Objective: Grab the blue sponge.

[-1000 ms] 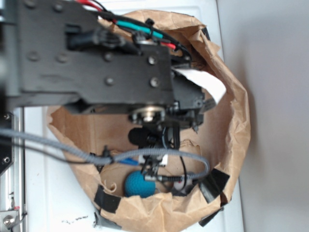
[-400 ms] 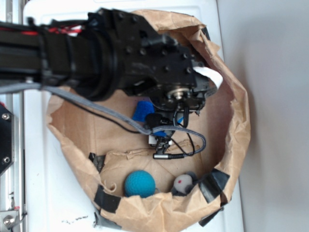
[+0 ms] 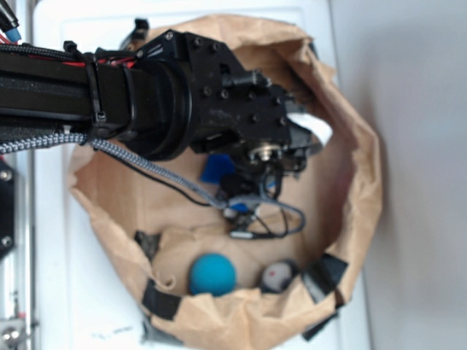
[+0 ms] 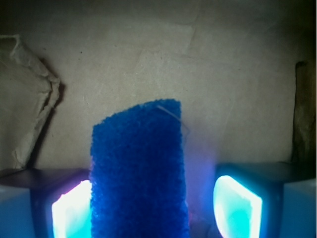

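blue sponge (image 4: pixel 138 173) stands between the gripper (image 4: pixel 156 208) pads — against the left one, a gap to the right, jaws apart — over the brown paper bag (image 3: pixel 350 146) floor, teal ball (image 3: pixel 213 274) nearby.

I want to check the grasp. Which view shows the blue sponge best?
The wrist view: the blue sponge fills the centre between the hand's glowing pads. The exterior view shows only a blue corner under the arm.

White tabletop (image 3: pixel 66 306) under brown paper bag (image 3: pixel 350 211)
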{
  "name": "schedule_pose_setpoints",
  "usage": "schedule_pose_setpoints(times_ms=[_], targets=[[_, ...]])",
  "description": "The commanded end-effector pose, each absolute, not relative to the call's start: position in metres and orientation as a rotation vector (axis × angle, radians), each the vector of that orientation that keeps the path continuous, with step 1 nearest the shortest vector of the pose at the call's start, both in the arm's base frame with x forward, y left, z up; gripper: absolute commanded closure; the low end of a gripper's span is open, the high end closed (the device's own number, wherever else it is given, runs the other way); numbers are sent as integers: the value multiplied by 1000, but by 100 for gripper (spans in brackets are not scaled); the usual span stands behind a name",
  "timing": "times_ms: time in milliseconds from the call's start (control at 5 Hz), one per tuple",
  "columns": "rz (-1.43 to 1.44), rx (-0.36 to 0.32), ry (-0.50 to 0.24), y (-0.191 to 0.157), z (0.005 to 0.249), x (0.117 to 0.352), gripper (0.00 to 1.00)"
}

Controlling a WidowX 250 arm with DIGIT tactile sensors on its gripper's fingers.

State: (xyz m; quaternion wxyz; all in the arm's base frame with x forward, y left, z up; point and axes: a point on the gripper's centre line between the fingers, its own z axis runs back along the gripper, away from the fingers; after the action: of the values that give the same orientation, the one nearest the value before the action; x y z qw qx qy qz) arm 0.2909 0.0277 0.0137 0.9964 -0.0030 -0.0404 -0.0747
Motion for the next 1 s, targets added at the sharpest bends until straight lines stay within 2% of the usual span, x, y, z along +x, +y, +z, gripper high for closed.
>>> schedule_pose_setpoints(times_ms=[0,200,400,600,800], targets=[[-171,-39,-165,25,56,282,100],[-132,-96,-262,33,105,276,100],[-97,-154,-310,44,154,268,100],[-68,-201,-341,48,190,264,100],[-67,-210,-361,44,220,253,100]])
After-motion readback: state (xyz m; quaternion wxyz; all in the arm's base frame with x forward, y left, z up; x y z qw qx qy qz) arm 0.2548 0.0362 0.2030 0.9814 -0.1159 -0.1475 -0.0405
